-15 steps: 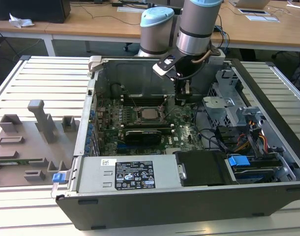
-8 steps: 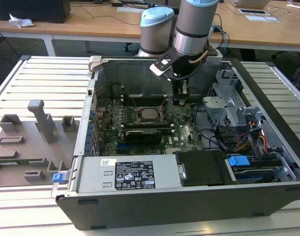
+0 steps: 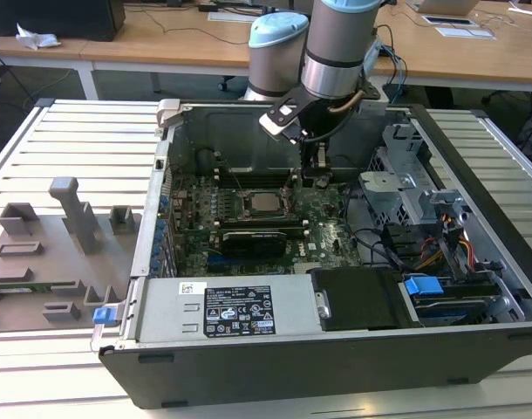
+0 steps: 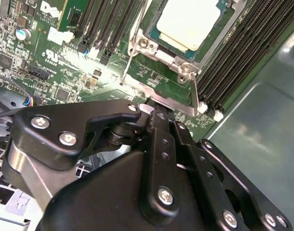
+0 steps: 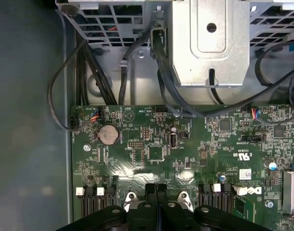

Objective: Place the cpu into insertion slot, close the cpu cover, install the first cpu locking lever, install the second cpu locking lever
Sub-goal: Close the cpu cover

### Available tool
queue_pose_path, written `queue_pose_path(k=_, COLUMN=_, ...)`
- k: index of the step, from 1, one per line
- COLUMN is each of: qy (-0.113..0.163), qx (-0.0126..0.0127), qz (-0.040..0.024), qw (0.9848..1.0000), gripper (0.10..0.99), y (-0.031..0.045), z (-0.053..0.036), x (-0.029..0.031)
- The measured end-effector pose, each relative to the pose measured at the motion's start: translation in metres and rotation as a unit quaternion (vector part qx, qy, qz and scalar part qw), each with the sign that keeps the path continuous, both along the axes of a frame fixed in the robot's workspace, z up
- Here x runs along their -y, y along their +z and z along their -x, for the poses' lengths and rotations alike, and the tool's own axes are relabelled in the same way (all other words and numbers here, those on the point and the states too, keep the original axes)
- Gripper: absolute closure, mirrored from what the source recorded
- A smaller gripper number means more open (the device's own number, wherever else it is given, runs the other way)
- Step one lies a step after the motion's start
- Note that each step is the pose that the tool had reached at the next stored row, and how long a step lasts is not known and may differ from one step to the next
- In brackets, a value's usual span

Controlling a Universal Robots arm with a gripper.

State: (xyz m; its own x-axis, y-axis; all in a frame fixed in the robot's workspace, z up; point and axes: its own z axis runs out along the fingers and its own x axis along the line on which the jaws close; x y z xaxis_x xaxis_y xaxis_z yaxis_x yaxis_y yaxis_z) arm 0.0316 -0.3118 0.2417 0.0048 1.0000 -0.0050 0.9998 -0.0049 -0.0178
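The cpu (image 4: 188, 21) lies flat in its slot, just beyond the claw (image 4: 153, 111) tips. The cover (image 4: 164, 55) appears to be down around it, its frame bordering the chip on every visible side. The first two steps therefore look done, and the lever work seems to be in hand.

In the first wrist view the claw (image 5: 156, 189) has its fingers pressed together, with only a thin seam between them. I cannot tell whether anything thin is caught in that seam. The tips sit at the cover's near edge, touching or nearly touching the metal strip there. One lever (image 4: 129, 57) runs away from the claw along one side of the slot, and the other lever (image 4: 196, 94) runs along the opposite side. Whether either is hooked cannot be made out.

In the exterior view the claw (image 3: 317, 175) hangs low inside the case, close beside the cpu (image 3: 264, 202).

Latching a lever calls for a firm catch on a thin wire. It must then swing down and sideways under its hook without the tips scraping the board (image 5: 152, 154).
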Motion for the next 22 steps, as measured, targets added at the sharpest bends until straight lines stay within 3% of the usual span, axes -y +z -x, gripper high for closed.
queue_pose_path(k=22, qy=0.0, qx=0.0, qz=0.0, qw=1.0, gripper=0.98, y=-0.0015, z=0.0162, x=0.0)
